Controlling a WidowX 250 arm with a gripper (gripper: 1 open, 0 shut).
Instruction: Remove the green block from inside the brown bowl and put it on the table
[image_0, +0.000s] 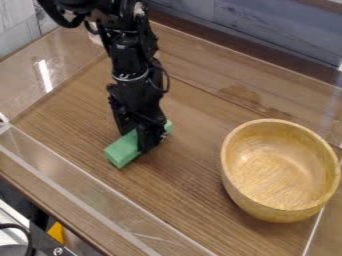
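**Inspector A:** Position of the item, please.

**Inspector B:** The green block (126, 149) lies on the table (227, 90), out of the brown bowl (278, 168) and well apart from it to the left; the bowl shows a bare tan inside, nothing in it; the gripper (140, 140) points straight down over the block's middle.

**Inspector A:** State of the jaws?

**Inspector B:** Closed down as far as the block lets them, and pinched on the middle of the green block as best I can read it; the block's near end appears to rest on the wood; whether the far end is down flat or a touch raised, I cannot tell.

**Inspector A:** Handling character of the block?

**Inspector B:** Judged, not tested: small, flat, matte and rigid-looking; likely light; no sign of fragility; the matte faces should give the pads fair friction; the sound place to take it is across the two long sides near the middle, since an end grip could let it pivot.

**Inspector A:** Anything obscured?

**Inspector B:** The black fingers cover the block's middle, so the contact itself is not visible; the arm's upper part runs out of the top of the view; the clear acrylic walls (80, 195) throw glare along the near edge; the bowl's right rim sits close to the picture's edge.
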